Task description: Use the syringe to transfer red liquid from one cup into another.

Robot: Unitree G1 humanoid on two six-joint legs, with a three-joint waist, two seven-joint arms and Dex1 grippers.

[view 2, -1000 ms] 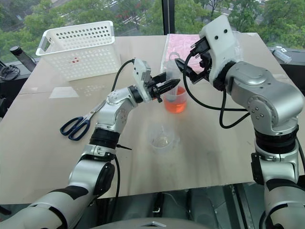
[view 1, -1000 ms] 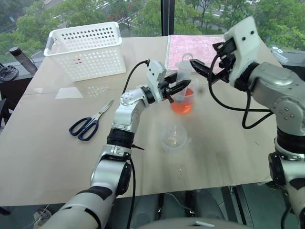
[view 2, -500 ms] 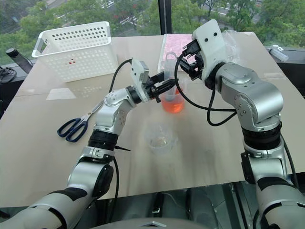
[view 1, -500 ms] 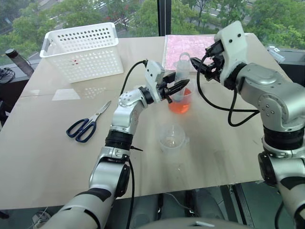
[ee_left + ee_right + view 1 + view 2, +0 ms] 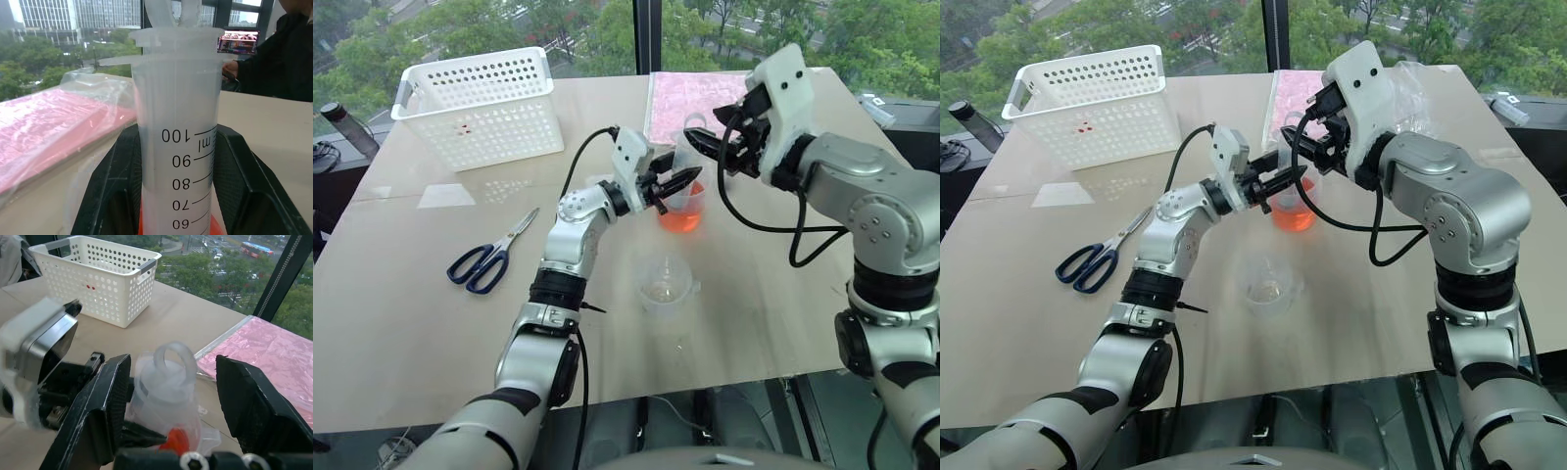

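Left eye view, left to right: the left gripper point(image 5: 677, 181) is clenched on the barrel of the syringe point(image 5: 687, 149), holding it upright with its lower end inside the beaker of red liquid point(image 5: 682, 210). The right gripper point(image 5: 705, 144) stands with jaws parted, one finger on each side of the plunger ring point(image 5: 172, 361), not touching it. The near-colourless beaker point(image 5: 667, 284) stands nearer, apart.

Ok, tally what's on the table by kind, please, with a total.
Beakers: 2, one with red liquid, one near-empty
Syringe: 1, upright in the red beaker
Basket: 1, white
Scissors: 1, blue-handled
Pink sheet: 1
Total: 6
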